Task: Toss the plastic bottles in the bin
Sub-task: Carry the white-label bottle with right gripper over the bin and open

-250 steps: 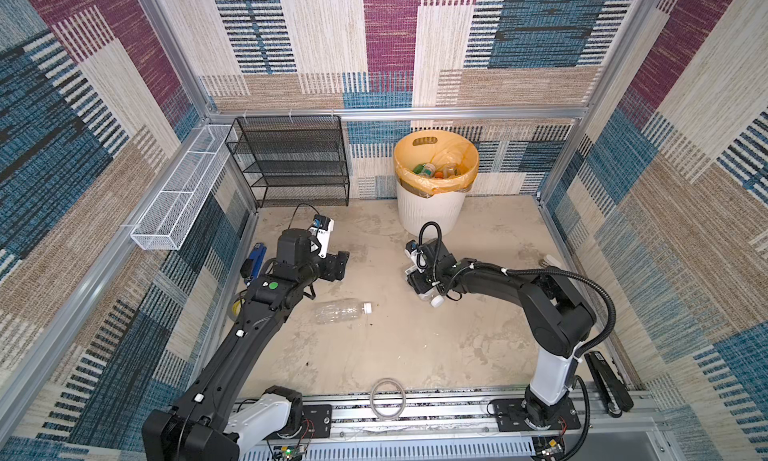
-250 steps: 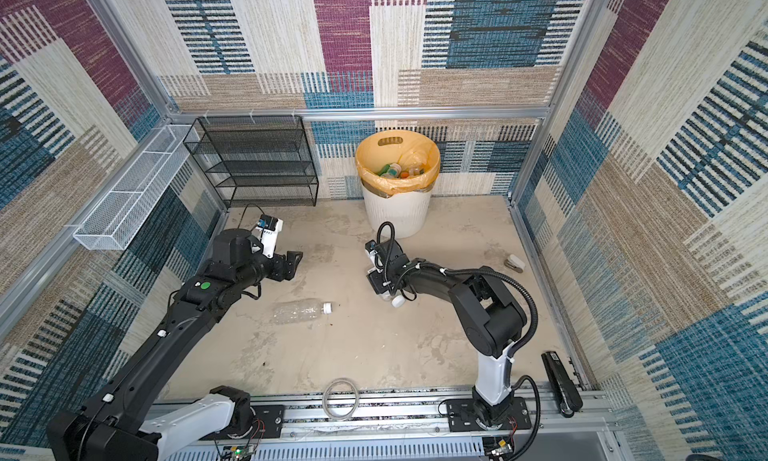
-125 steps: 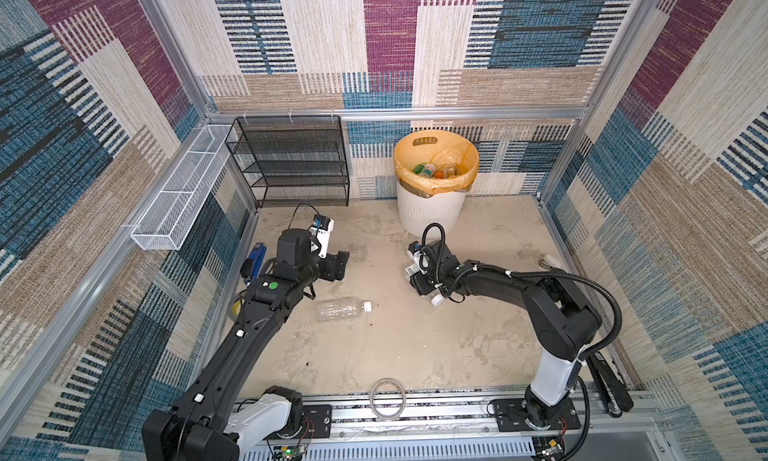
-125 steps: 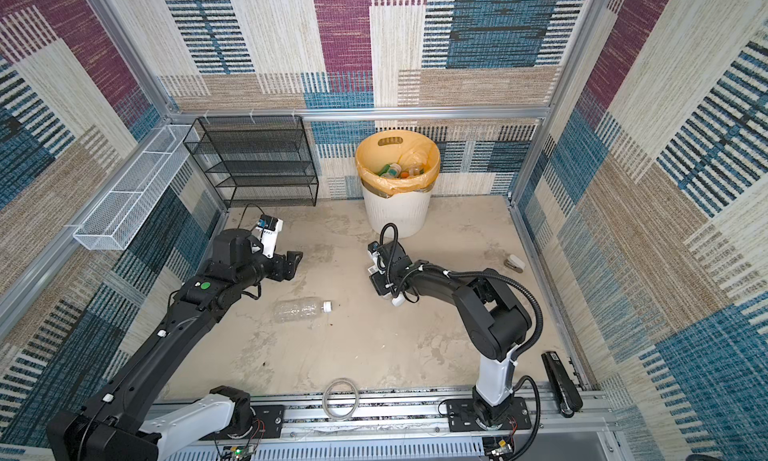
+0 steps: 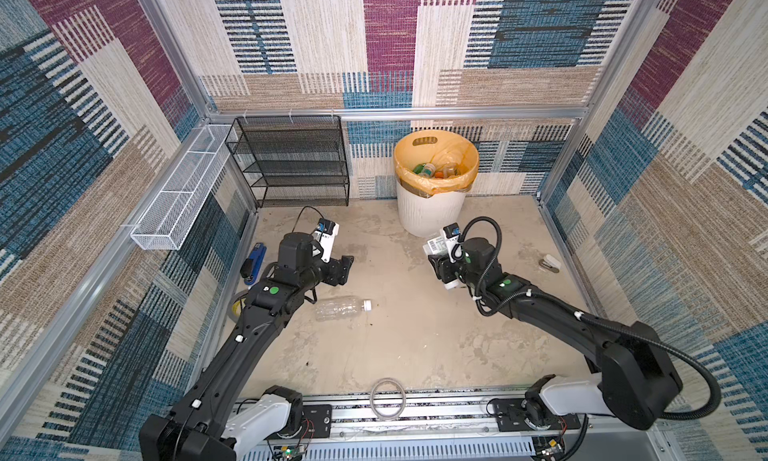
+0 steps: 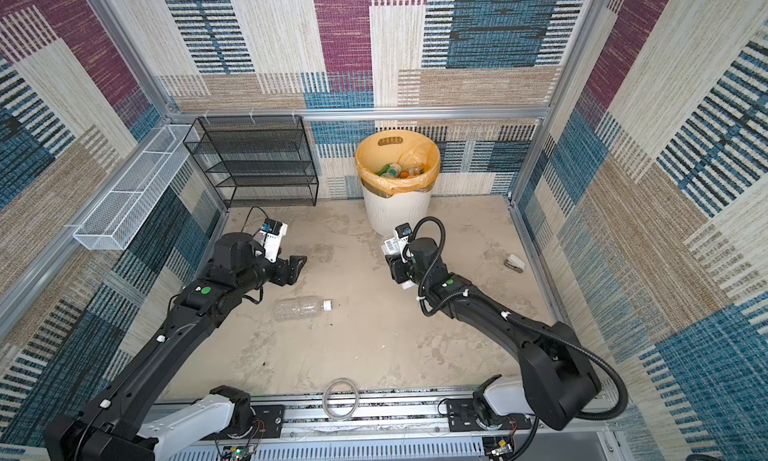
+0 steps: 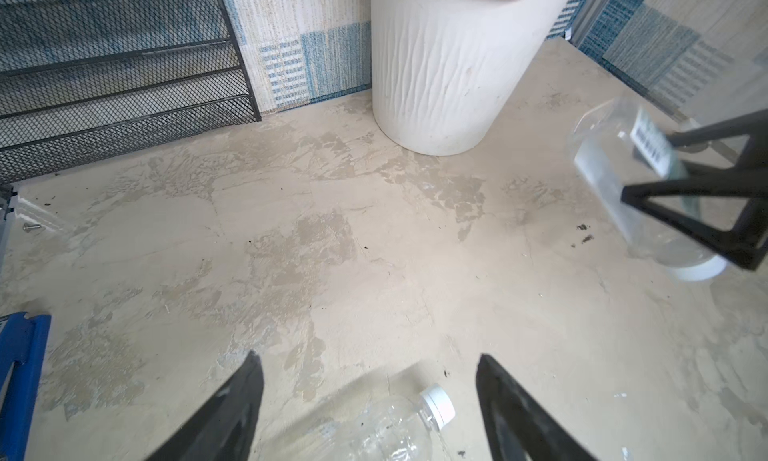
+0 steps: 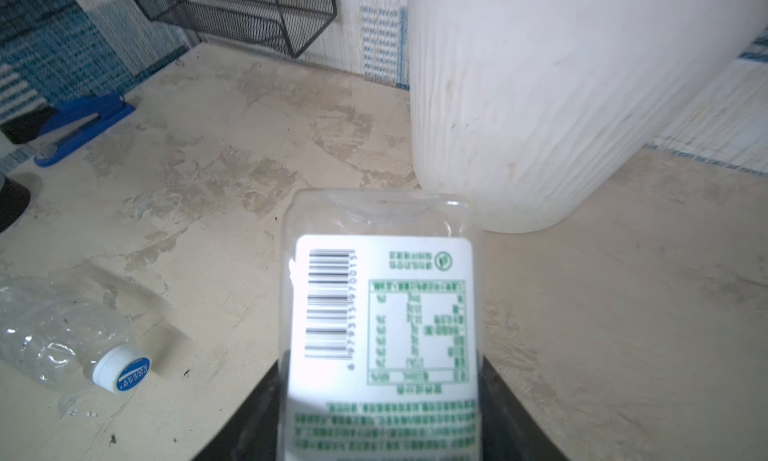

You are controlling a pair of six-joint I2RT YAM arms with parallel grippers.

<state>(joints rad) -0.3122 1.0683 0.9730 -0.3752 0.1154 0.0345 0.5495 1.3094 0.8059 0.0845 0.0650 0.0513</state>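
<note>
My right gripper (image 5: 442,268) is shut on a clear plastic bottle (image 8: 382,313) with a white barcode label, held just above the floor in front of the bin (image 5: 432,214). The bin is a white ribbed bucket with an orange-yellow liner and holds several bottles (image 5: 434,170). A second clear bottle (image 5: 340,307) with a white cap lies on the floor. My left gripper (image 5: 347,268) hangs open just beyond it. In the left wrist view its cap end (image 7: 432,400) shows between the spread fingers.
A black mesh rack (image 5: 291,160) stands at the back left, and a white wire basket (image 5: 178,197) hangs on the left wall. A blue stapler (image 5: 253,263) and a tape roll (image 5: 237,305) lie by the left arm. A ring (image 5: 387,398) lies at the front; a small white object (image 5: 550,263) lies far right.
The right gripper has closed on the labelled bottle and shifted slightly to the right with it. The left arm and the bottle on the floor have not moved.
</note>
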